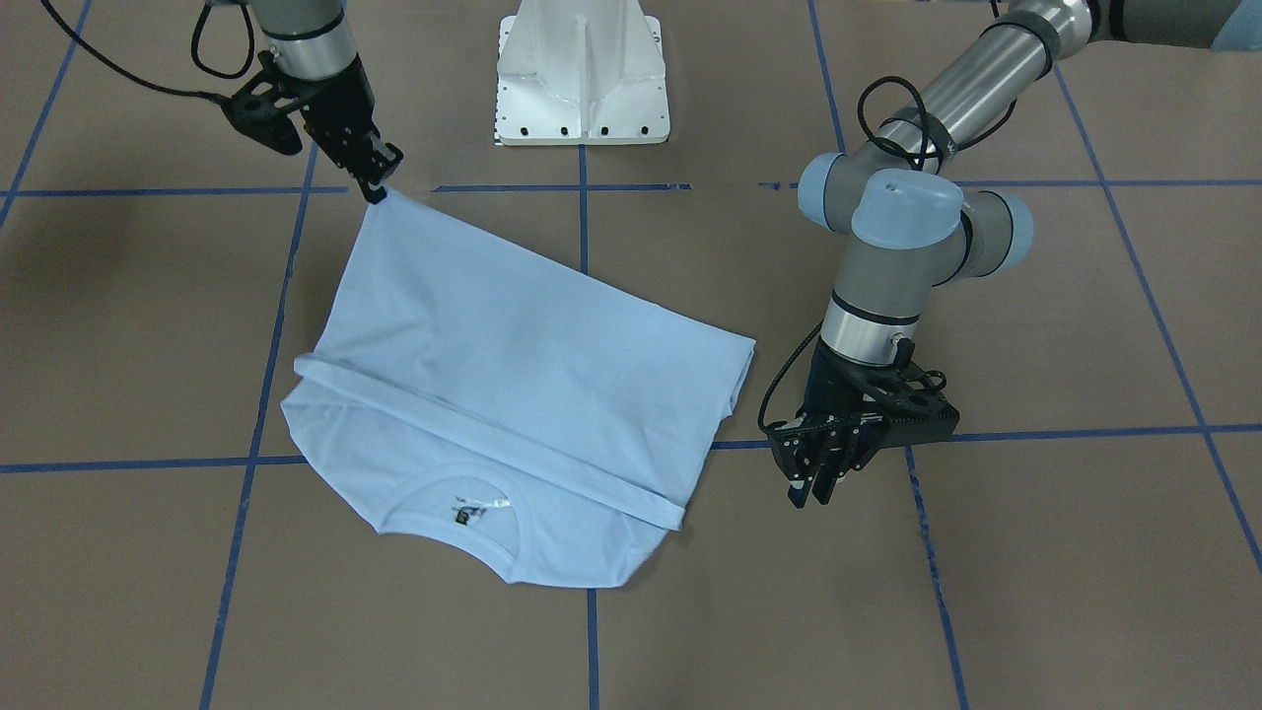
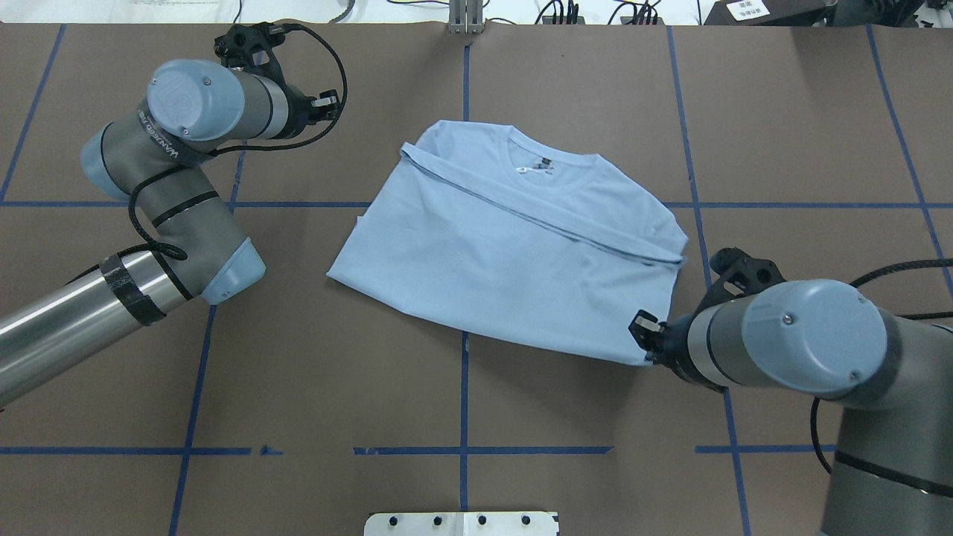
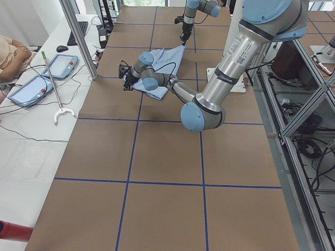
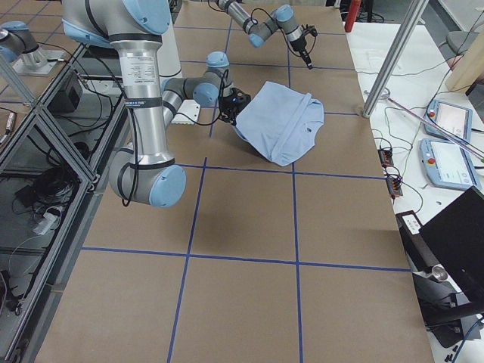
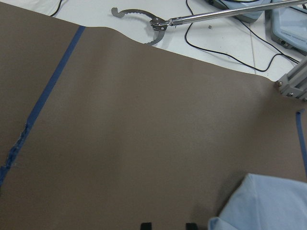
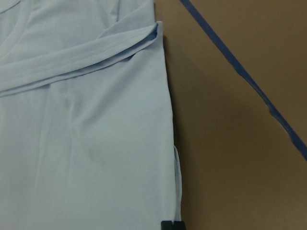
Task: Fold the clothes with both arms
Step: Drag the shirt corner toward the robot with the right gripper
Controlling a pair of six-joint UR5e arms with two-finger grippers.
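Note:
The light blue T-shirt lies folded across its middle on the brown table, with its collar and dark neck label toward the side away from the robot. My right gripper is shut on the shirt's near corner and holds it a little off the table. In the right wrist view its closed fingertips pinch the cloth's edge. My left gripper hangs open just beside the shirt's other end. Its fingertips stand apart over bare table, with the shirt to one side.
The white pedestal base stands at the robot's side of the table. Blue tape lines cross the brown surface. Beyond the far edge lie a grabber tool, cables and tablets. A metal post stands there, and a person sits nearby.

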